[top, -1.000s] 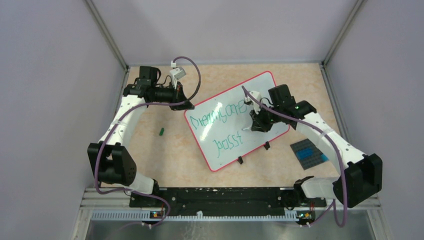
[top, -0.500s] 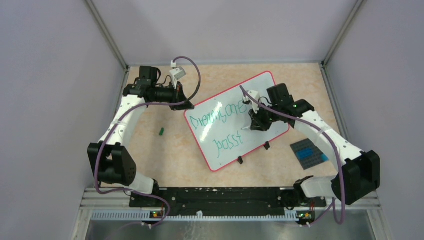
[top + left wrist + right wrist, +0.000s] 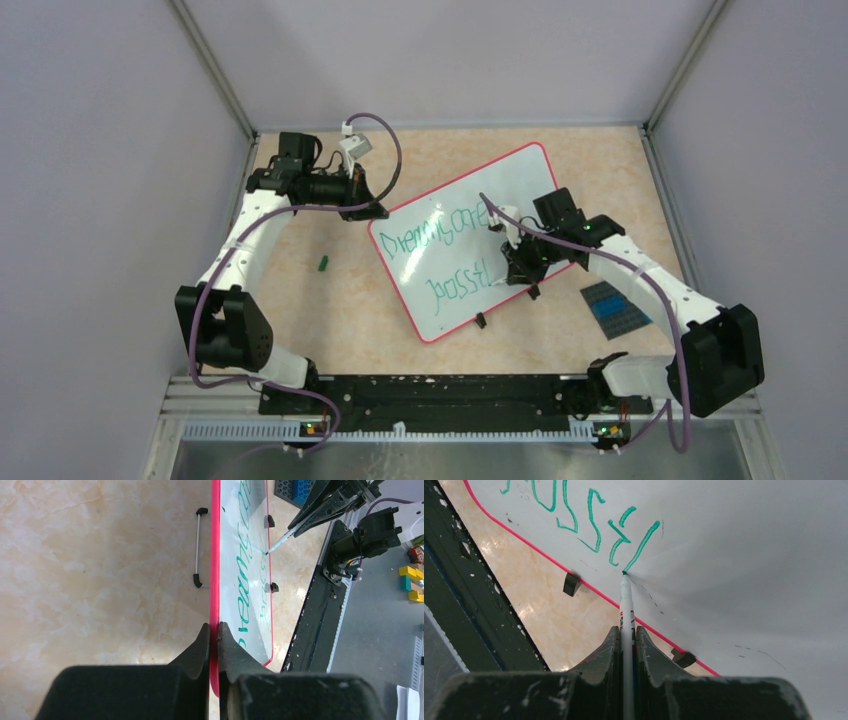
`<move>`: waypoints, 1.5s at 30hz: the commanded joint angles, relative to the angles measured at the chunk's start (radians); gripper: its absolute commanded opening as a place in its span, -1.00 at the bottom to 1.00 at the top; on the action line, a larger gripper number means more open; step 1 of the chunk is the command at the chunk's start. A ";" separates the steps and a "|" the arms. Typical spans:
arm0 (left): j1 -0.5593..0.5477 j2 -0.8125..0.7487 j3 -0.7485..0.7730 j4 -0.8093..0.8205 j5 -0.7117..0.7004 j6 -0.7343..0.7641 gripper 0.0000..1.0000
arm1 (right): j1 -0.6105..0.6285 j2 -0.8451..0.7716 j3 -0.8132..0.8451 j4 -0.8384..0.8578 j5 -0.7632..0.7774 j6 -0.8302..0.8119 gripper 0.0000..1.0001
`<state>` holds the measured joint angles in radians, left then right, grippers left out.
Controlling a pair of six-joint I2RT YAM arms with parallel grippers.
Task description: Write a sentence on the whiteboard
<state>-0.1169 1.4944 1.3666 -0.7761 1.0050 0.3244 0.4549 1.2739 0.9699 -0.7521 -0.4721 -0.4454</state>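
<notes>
Green lettering (image 3: 642, 545) needs light, even tip pressure: the right tool (image 3: 626, 639), clamped on the marker (image 3: 625, 595), should lift cleanly between letters; the left tool (image 3: 213, 632) pinches the rim of the whiteboard (image 3: 520, 180).

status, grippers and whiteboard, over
Left gripper shut on red rim of large white rectangular whiteboard. Right gripper shut on thin white marker, tip on board at end of green stroke. Dark grey studded plate clear of board.

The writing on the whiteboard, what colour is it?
Teal green; the writing on the whiteboard shows best in the right wrist view.
</notes>
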 commanded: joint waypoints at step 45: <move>-0.026 0.018 -0.041 -0.055 -0.045 0.028 -1.00 | -0.004 -0.018 0.014 0.022 0.020 -0.016 -1.00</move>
<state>-0.1169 1.4944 1.3640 -0.7731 1.0050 0.3244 0.4232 1.2766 0.9993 -0.7601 -0.4725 -0.4522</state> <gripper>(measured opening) 0.057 0.094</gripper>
